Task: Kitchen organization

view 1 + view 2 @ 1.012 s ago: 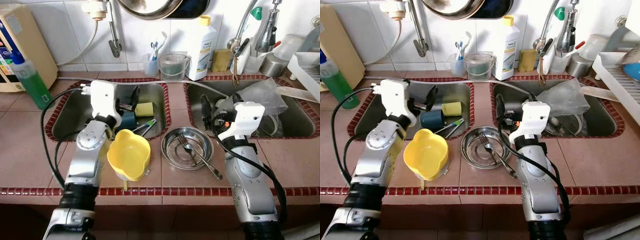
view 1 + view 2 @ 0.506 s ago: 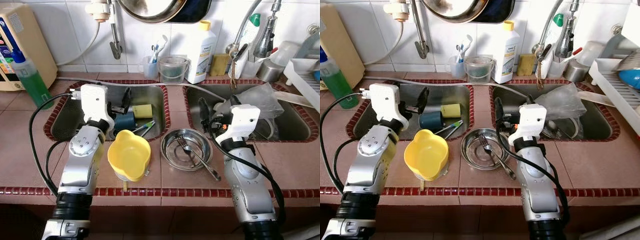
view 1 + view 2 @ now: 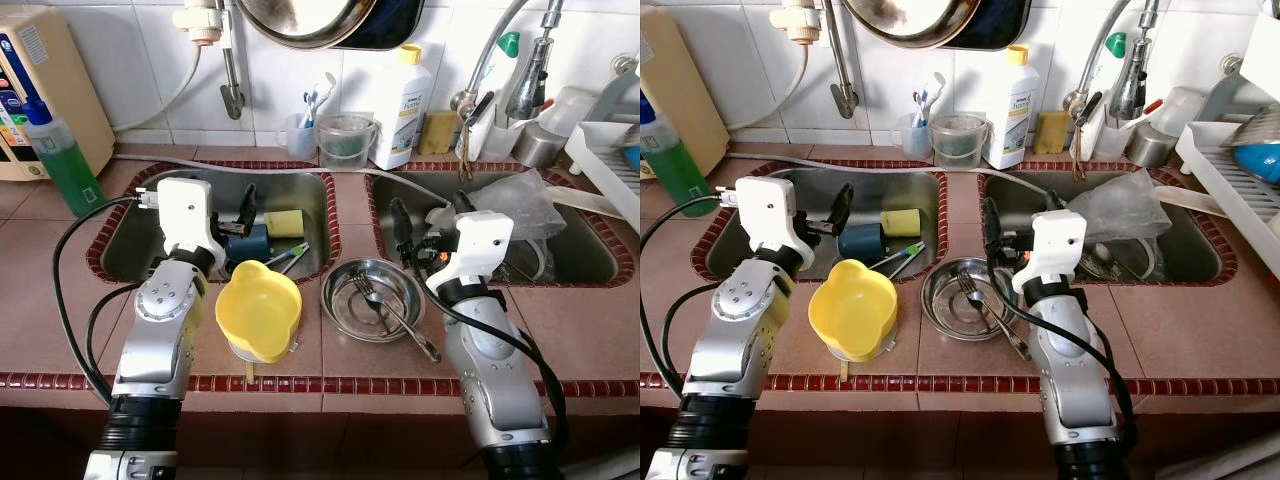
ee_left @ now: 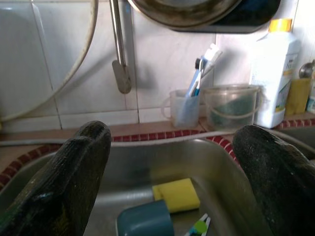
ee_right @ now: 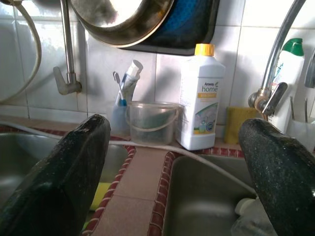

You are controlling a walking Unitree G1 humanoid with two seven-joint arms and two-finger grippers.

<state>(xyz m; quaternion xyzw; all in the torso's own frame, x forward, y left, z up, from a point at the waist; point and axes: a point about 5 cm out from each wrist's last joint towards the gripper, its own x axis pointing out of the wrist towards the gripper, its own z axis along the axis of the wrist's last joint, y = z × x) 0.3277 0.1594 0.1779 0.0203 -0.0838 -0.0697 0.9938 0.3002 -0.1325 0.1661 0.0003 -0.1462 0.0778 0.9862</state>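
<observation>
A yellow bowl stands on the tiled counter in front of the left sink. Beside it to the right a steel bowl holds a fork. In the left sink lie a dark blue cup, a yellow sponge and some utensils. My left gripper hangs open over that sink, just above the blue cup, holding nothing. My right gripper is open and empty over the near left corner of the right sink, behind the steel bowl.
A crumpled plastic bag and dishes lie in the right sink. Along the back wall stand a white detergent bottle, a clear tub, a toothbrush cup and a green soap bottle. A dish rack stands at the right.
The view has shifted slightly. Both arms have drifted a little to the left and back towards the counter's front. Both grippers stay open and nothing has been taken hold of.
</observation>
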